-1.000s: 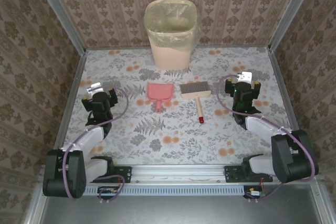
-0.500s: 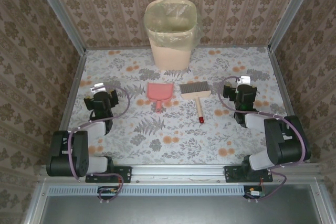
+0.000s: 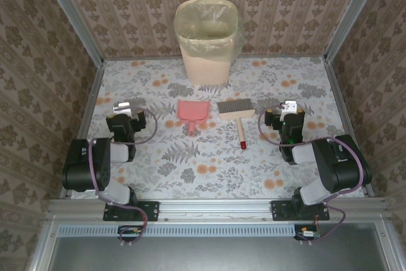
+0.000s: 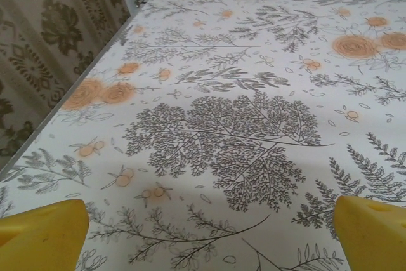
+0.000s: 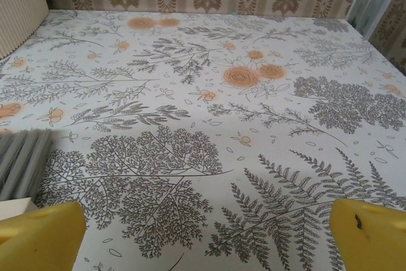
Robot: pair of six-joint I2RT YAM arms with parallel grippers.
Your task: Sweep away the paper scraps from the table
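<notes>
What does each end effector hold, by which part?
Nothing: the left end effector and right end effector are open and empty; brush and dustpan lie untouched.

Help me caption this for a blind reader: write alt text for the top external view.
A pink dustpan and a wooden brush lie side by side on a flower-print table, in front of a lined beige bin at the back. The left tool and right tool flank them, touching neither.

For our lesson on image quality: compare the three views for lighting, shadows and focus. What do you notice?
Top external: even, soft light; brush and dustpan sharp, with faint shadows. Left wrist: table print crisp, left fingertips blurred at the bottom corners. Right wrist: likewise, right fingertips soft-edged.
</notes>
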